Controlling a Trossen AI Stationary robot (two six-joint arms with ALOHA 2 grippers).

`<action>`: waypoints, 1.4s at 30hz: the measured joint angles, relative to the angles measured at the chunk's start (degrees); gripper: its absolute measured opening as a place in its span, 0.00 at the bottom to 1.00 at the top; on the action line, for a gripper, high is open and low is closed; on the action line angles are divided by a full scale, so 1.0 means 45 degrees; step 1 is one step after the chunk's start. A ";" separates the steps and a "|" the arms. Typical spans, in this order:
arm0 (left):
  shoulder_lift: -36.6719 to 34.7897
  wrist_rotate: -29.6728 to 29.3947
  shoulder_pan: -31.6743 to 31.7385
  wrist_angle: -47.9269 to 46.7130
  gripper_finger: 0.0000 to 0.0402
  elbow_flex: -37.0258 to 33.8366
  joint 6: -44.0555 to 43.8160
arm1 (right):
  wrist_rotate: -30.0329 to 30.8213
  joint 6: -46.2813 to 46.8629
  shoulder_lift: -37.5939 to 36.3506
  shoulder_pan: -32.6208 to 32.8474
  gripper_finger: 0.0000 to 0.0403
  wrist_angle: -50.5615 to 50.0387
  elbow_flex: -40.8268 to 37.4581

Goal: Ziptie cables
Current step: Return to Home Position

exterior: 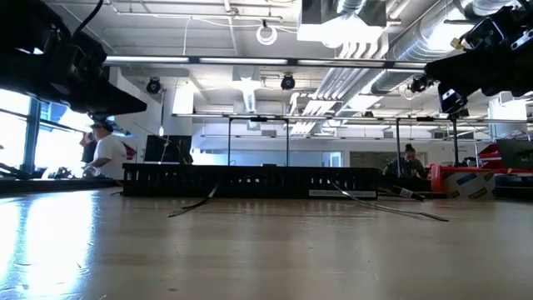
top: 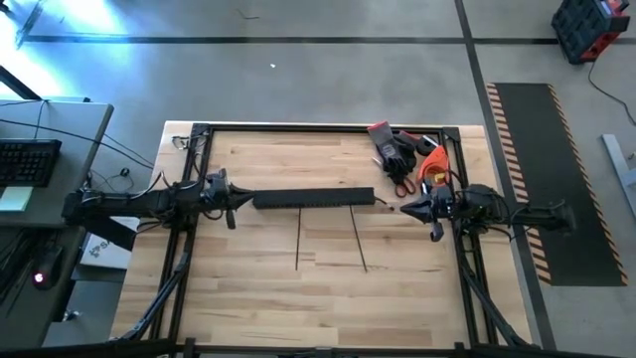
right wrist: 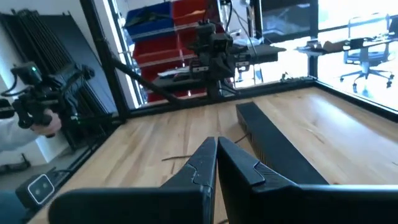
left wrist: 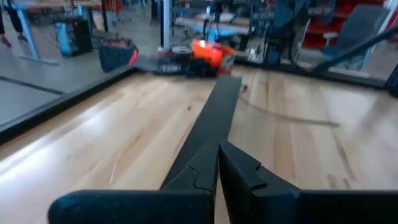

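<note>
When you look down from above, a long black duct (top: 313,199) lies across the middle of the wooden tabletop (top: 258,288), running from left to right. The left gripper (top: 241,199) sits just beside the duct's left end. The right gripper (top: 405,209) sits near its right end. Two thin dark strands (top: 298,239) stick out from the duct's near side and lie on the wood, pointing at the near edge. I cannot tell if they are cables or ties. The cables do not show as a bunch; the duct looks shut along its whole length. Some gloves (top: 393,147) and an orange tool (top: 429,164) lie at the far right corner.

From table height, the duct is a low dark bar across the middle. One strand curls out on the wood near each end of it. Both arms hang above the tabletop, one at each side. A person in a white top (exterior: 104,152) stands in the room behind.

Looking out from the left wrist, the two fingers (left wrist: 242,177) are pressed together with nothing between them. The duct starts just past their tips and runs toward the orange tool.

Looking out from the right wrist, these fingers (right wrist: 245,171) are pressed together too, and they hold nothing. The duct lies just beyond them, and the left arm is at its other end. Off the table's edge, a person's hand (right wrist: 50,121) holds a dark device.
</note>
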 joint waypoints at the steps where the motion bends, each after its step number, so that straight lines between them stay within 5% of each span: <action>1: 0.0136 0.0005 0.0000 -0.0005 0.00 0.0000 0.0018 | 0.0001 -0.0010 0.0093 0.0000 0.00 0.0002 0.0000; 20: 0.0820 -0.0008 -0.0042 -0.0016 0.00 0.0000 -0.0305 | 0.0105 0.0006 0.0673 0.0006 0.00 -0.0004 -0.0005; 33: -0.2971 -0.0029 -0.0234 0.0079 0.00 0.0005 -0.0311 | 0.0134 0.0008 -0.0394 0.0199 0.00 0.0243 -0.0005; 42: -0.2942 -0.0017 -0.0267 0.0363 0.00 0.0000 -0.0313 | 0.0095 0.0008 -0.0399 0.0214 0.00 0.0021 -0.0010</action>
